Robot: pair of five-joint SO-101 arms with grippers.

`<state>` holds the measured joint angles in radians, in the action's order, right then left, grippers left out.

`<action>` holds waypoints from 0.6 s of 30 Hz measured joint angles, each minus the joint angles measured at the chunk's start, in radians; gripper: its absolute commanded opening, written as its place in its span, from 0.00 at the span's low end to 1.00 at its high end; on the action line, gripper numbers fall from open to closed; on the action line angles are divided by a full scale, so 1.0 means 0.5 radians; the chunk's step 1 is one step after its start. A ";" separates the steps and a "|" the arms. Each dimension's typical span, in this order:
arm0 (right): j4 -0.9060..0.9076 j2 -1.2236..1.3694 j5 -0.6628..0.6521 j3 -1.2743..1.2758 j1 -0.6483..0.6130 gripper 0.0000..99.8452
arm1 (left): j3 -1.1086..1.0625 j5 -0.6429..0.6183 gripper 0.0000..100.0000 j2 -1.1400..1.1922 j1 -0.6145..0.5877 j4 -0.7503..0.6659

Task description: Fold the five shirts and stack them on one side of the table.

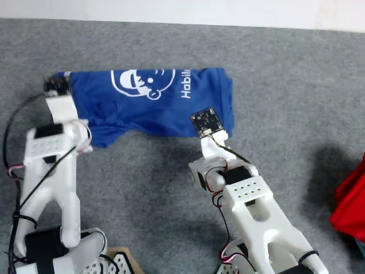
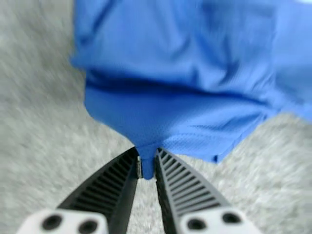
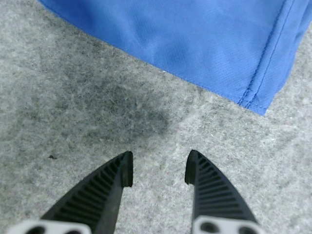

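The blue shirt [image 1: 154, 103] lies on the grey bench [image 1: 285, 63], partly folded, printed side up, with the white print along its far edge. Its long axis runs crosswise, from the left arm's side to the right arm's side. A sleeve-like lobe projects from its near edge at the left end. Which end carries the collar cannot be told. The left jaws are closed almost completely on a pinch of blue fabric at the shirt's left end, and the cloth fans out and rises from that pinch. This grip is judged to serve as the lifting point for drawing the lobe at that end in toward the far edge. The right jaws stand open and hold nothing. They are over bare bench just beside the shirt's near edge, close to its right hem corner [image 3: 258, 102]. This position is judged to be a waiting stance while the left arm works alone. A red cloth [image 1: 349, 205], possibly another shirt, lies well apart from the blue shirt, beyond its right end.
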<state>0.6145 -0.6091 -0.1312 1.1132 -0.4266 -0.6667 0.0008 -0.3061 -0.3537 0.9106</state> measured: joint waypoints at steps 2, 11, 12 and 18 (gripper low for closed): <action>0.000 0.000 0.000 0.000 0.000 0.18 | 0.166 -0.015 0.01 0.055 0.000 0.025; 0.000 0.000 0.000 0.000 0.000 0.18 | 1.040 -0.227 0.01 0.948 0.003 0.138; 0.000 0.000 0.000 0.000 0.000 0.18 | 1.151 -0.242 0.01 1.065 0.003 0.175; 0.000 0.000 0.000 0.000 0.000 0.18 | 1.722 -0.282 0.01 1.421 0.031 0.466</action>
<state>0.6145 -0.6091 -0.1312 1.1132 -0.4266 0.1941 -0.1404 0.4043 -0.3383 1.1439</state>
